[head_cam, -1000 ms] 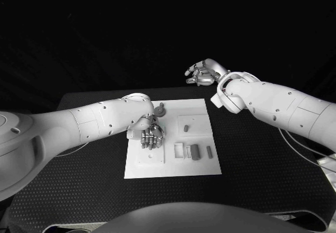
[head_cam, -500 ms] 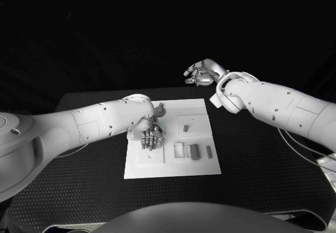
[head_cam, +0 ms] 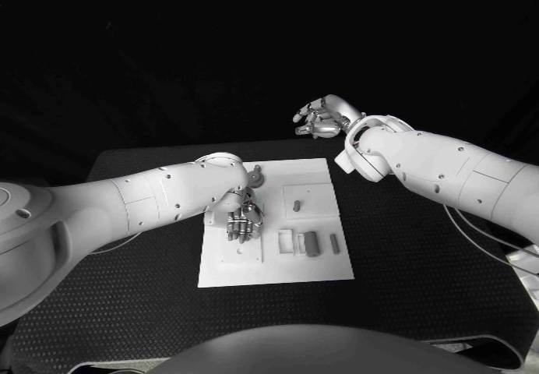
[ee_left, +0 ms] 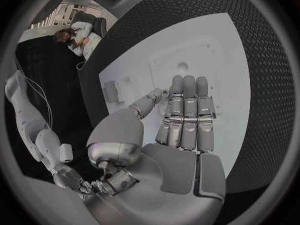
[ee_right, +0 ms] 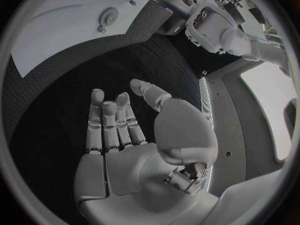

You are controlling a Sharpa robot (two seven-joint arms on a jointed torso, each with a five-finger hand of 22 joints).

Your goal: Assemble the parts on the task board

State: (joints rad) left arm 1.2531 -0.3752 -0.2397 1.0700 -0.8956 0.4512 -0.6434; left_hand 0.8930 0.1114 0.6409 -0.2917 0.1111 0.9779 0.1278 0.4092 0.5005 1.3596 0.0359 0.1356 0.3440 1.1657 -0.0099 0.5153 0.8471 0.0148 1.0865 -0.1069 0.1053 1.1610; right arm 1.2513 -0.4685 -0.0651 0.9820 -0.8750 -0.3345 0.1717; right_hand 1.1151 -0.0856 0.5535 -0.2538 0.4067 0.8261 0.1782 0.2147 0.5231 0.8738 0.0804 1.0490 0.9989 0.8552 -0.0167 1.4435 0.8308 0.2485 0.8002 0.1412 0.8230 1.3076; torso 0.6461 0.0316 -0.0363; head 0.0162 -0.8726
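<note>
Surface: the black, dimpled surface (head_cam: 135, 288) carried the flat white rectangular task board (head_cam: 275, 265) at its middle.
Left robot hand: the silver left robot hand (head_cam: 241, 218) hung low over the board's 9 o'clock half, palm down, fingers straight and side by side, pointing toward 6 o'clock. It held a small peg between thumb and index finger. From the left wrist view, the same robot hand (ee_left: 184, 120) lay stretched over bare white plate, the fingertips (ee_left: 187, 82) near a small round hole (ee_left: 182, 65) in the board; I could not tell whether they touched the plate.
Right robot hand: the silver right robot hand (head_cam: 322, 117) was raised beyond the board's 12 o'clock edge, well apart from it, over the dark background. Its fingers were loosely curled yet apart, with nothing in them. From the right wrist view it (ee_right: 122, 135) looked open, the palm bare and the fingers extended above the black surface.
Parts: a small dark upright peg (head_cam: 297, 206) stood in the shallow square recess (head_cam: 309, 196) toward 3 o'clock of the left robot hand. Nearer 6 o'clock a pale flat block (head_cam: 287, 240), a darker grey block (head_cam: 313, 244) and a slim grey bar (head_cam: 336, 242) lay side by side on the board. A round grey piece (head_cam: 258, 176) sat at the board's 12 o'clock end, just beside the left wrist.
</note>
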